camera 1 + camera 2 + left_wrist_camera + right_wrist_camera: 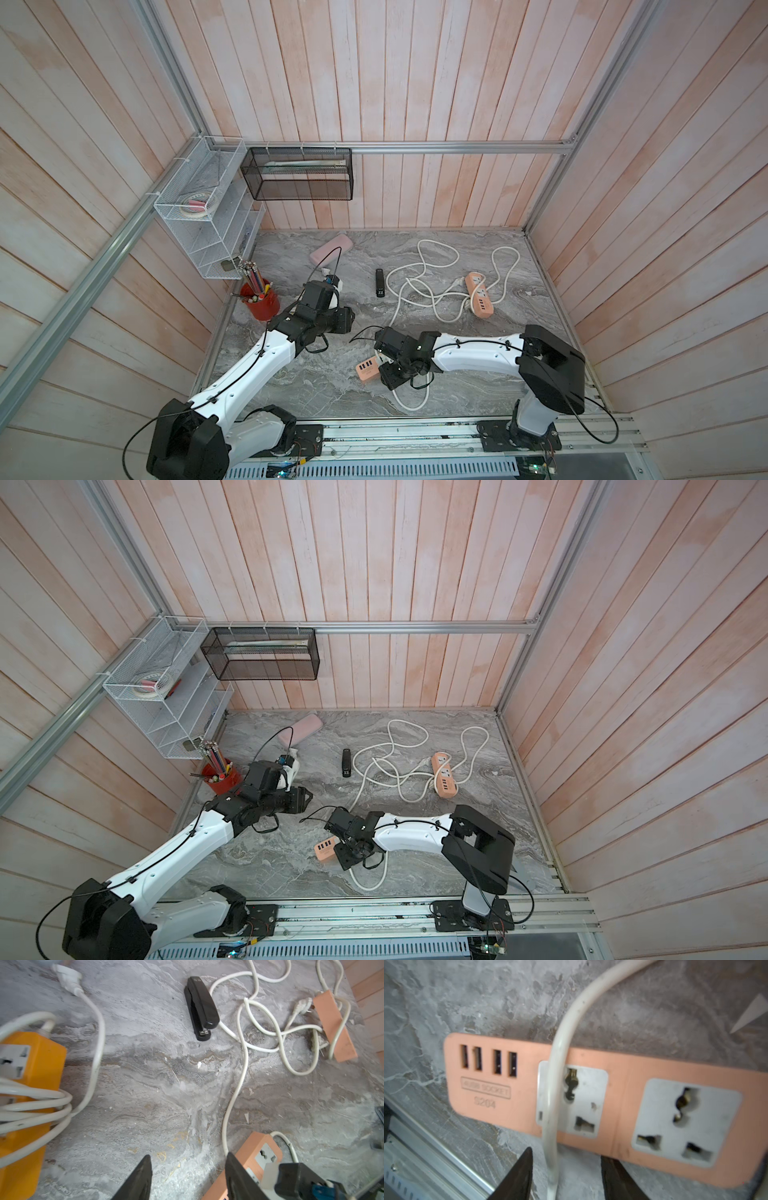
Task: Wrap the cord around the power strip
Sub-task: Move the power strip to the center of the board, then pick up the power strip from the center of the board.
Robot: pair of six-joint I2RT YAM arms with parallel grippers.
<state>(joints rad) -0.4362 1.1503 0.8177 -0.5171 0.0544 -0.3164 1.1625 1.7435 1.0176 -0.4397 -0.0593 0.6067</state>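
Note:
A salmon power strip [368,370] [326,849] lies flat near the table's front, mostly under my right wrist. In the right wrist view its sockets [623,1076] face up and its white cord [562,1032] arches over the strip. From there the cord runs down between the fingers of my right gripper [565,1155], which stands open around it, close to one finger. In a top view that gripper [386,376] sits at the strip's near side. My left gripper [188,1159] [347,320] hovers open over bare table, left of the strip [253,1147].
A second salmon strip [480,297] lies at the back right among tangled white cord. A black stapler [380,282] lies mid-table. An orange strip [43,1057] with cord wound round it shows in the left wrist view. A red pencil cup [262,303], pink case [331,248] and wire racks [199,216] are at the left.

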